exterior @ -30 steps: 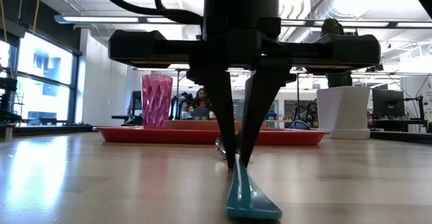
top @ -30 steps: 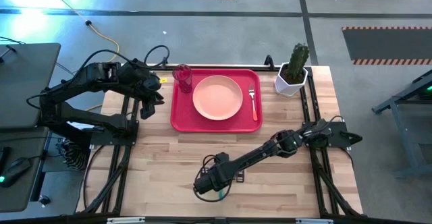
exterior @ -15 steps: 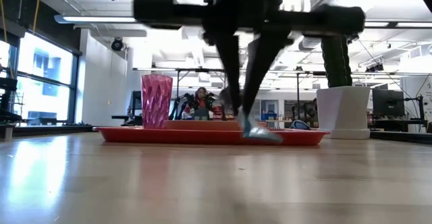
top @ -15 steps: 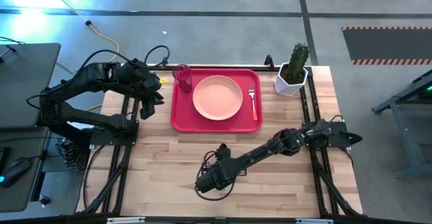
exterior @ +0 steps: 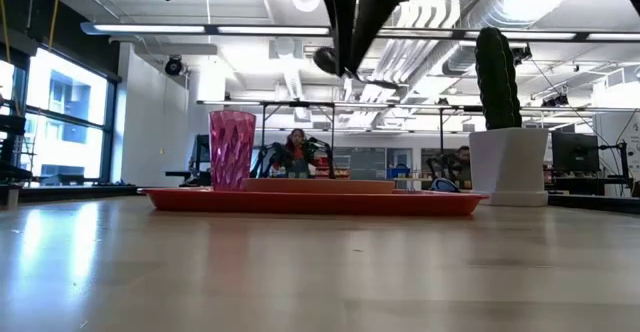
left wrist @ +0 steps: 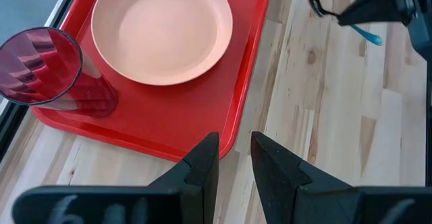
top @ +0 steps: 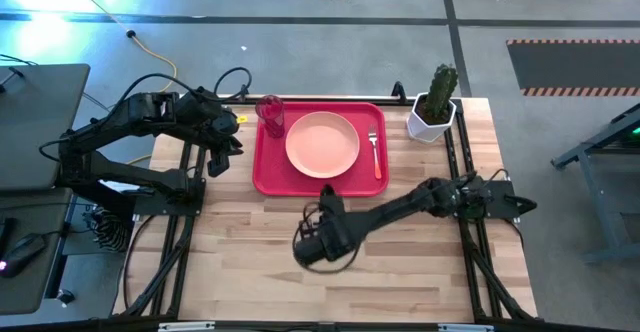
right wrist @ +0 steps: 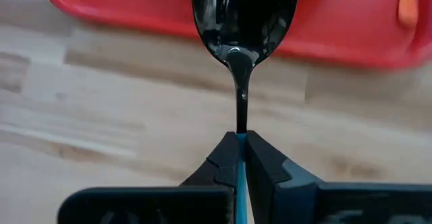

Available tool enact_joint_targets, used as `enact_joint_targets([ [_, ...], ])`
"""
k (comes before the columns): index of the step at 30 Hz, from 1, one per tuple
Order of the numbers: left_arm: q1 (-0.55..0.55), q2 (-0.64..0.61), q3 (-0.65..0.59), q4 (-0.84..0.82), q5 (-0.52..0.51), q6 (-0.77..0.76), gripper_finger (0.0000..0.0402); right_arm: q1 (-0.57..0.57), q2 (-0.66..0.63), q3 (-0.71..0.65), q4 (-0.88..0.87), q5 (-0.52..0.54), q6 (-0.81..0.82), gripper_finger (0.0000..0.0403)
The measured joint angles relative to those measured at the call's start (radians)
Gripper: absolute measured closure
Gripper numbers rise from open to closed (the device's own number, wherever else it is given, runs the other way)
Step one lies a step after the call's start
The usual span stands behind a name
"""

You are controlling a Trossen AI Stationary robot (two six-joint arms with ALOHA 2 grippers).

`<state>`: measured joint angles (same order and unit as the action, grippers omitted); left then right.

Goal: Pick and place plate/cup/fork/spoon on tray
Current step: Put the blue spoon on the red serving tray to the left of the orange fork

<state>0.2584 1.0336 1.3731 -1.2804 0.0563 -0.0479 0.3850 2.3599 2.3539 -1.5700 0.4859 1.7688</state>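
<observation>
The red tray [top: 265, 177] holds the peach-pink plate [top: 322, 144], the dark red cup [top: 270, 115] at its far left corner and the orange-handled fork [top: 375, 152] along its right side. My right gripper [top: 327, 212] hovers over the wood just near of the tray's near rim. It is shut on the spoon [right wrist: 244, 15], whose dark bowl points toward the tray. In the low view this gripper [exterior: 350, 67] is high above the table. My left gripper [left wrist: 233, 160] is open and empty beside the tray's left rim [left wrist: 233, 140]. My right gripper pinches the spoon's teal handle [right wrist: 238, 146] between its two fingers, close to where it meets the dark metal neck. The fingers slant down from the near side. The bowl [exterior: 325, 60] sticks out past the fingertips, and the spoon is lifted clear of the table.
A white pot with a green cactus [top: 432, 112] stands at the table's far right corner, right of the tray. Bare wood [top: 400, 272] lies near of the tray. In the low view a person [exterior: 297, 150] sits far behind the table.
My right gripper has risen from the table and gone toward the far edge, up to the tray's near rim. It has stayed shut on the spoon. The spoon, which lay on the wood, is now lifted clear.
</observation>
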Motion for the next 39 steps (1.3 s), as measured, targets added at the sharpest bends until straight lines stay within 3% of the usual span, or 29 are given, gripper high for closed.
enact_joint_targets([
  [11, 0.0, 0.0, 0.0, 0.002, 0.0, 0.0, 0.0325, -0.161, -0.121, 0.0, -0.001, 0.099, -0.391, 0.0403],
  [25, 0.0, 0.0, 0.0, 0.003, -0.001, -0.001, 0.0325, -0.311, -0.196, -0.007, 0.0, 0.165, -0.724, 0.0403],
  [31, 0.0, 0.0, 0.0, 0.004, -0.001, -0.001, 0.0325, -0.352, -0.221, -0.158, -0.001, 0.126, -0.748, 0.0403],
  [39, 0.001, 0.0, 0.0, 0.008, -0.032, -0.003, 0.0325, -0.382, -0.382, -0.449, 0.031, 0.066, -0.67, 0.0403],
])
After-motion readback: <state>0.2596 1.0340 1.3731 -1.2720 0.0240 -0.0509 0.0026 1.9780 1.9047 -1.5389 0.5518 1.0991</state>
